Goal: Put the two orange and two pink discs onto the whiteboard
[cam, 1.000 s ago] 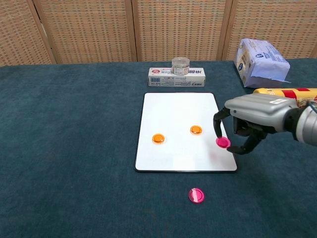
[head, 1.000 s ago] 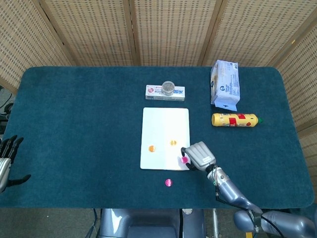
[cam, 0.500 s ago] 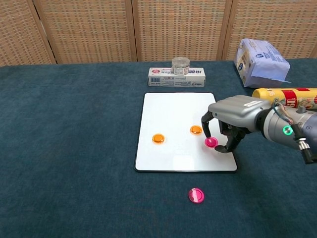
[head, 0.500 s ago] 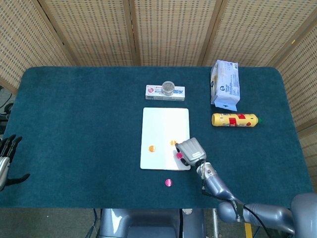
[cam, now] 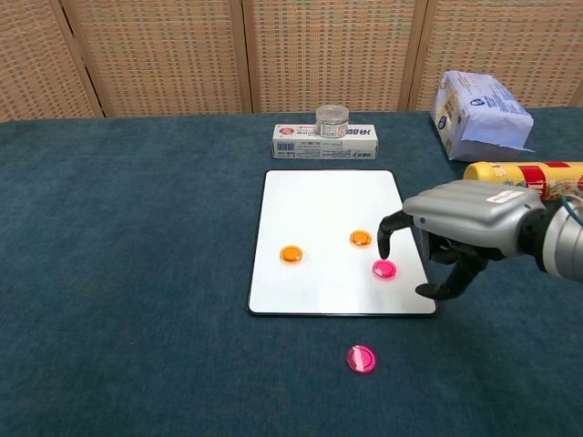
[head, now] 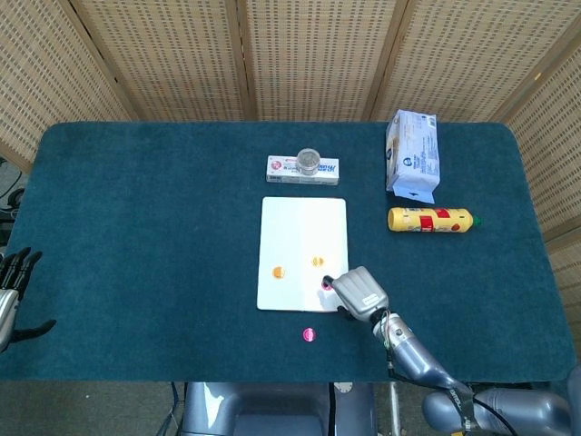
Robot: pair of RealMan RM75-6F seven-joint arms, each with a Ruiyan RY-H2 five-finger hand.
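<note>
The whiteboard (head: 302, 227) (cam: 323, 205) lies flat at the table's middle. Two orange discs (cam: 291, 255) (cam: 361, 238) rest on its lower half, seen in the head view as an orange disc (head: 278, 272) and a second one (head: 318, 262). One pink disc (cam: 384, 269) (head: 327, 284) lies on the board near its right edge. The other pink disc (cam: 361, 359) (head: 309, 334) sits on the cloth just below the board. My right hand (cam: 460, 228) (head: 360, 292) hovers over the board's right edge, fingers apart and holding nothing, one fingertip just above the pink disc. My left hand (head: 9, 295) hovers over the table's left edge, fingers spread.
A toothpaste box (cam: 325, 142) (head: 302, 169) with a small jar (cam: 332, 118) on top lies behind the board. A tissue pack (cam: 478, 114) (head: 413, 154) and a yellow bottle (cam: 524, 173) (head: 429, 219) are at the right. Wicker screens stand behind the blue cloth.
My right hand carried the pink disc leftward over the board, set it down and let go; its fingers have spread and drawn back right. The left hand has not moved.
</note>
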